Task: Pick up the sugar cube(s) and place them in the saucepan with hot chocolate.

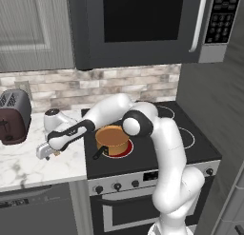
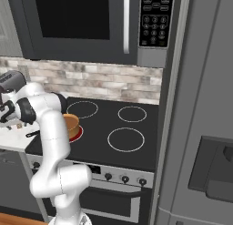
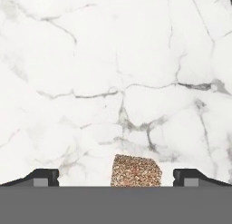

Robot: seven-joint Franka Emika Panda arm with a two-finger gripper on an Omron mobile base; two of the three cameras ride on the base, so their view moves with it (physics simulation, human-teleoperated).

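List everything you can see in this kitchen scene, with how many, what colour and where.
sugar cube: one, tan-brown, on the marble counter between the open jaws
saucepan: one, orange-copper, black handle, on the front left burner
stove: one, black, right of the counter
counter: one, white marble, left of the stove
toaster: one, dark red, counter's far left
microwave: one, dark grey, above the stove
fridge: one, grey, right of the stove
gripper: one, jaws open, low over the counter

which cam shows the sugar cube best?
Hand view: the sugar cube sits large and sharp on the marble counter, between the open gripper tips. Left base view gives just a tan speck beside the gripper; right base view shows a tiny speck on the counter edge.
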